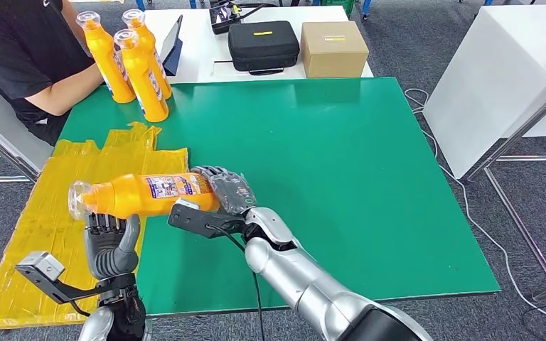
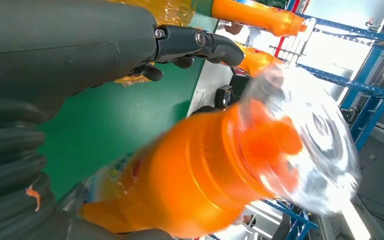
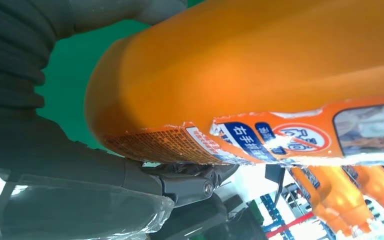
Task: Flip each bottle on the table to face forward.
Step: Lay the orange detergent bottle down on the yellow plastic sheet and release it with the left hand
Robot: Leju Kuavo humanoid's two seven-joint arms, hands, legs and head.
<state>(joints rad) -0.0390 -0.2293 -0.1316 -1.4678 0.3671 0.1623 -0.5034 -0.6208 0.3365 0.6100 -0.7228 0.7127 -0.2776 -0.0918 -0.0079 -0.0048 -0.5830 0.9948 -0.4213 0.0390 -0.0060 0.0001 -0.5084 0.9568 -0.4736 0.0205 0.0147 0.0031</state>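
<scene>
My right hand (image 1: pixel 229 190) grips the base end of the orange bottle (image 1: pixel 146 195), holding it in the air above the near-left part of the green desk (image 1: pixel 341 163). Its long axis lies roughly level, running from my right hand out to my left, clear cap (image 1: pixel 78 199) at the far end. My left hand (image 1: pixel 110 241) waits just under the neck, fingers apart and holding nothing, so it is nearer the cap. Three more bottles (image 1: pixel 131 60) stand upright at the far-left corner.

Glossy orange plastic bottle (image 1: pixel 142 195) with clear cap and torn paper label; matt green table (image 1: pixel 341 177).
</scene>
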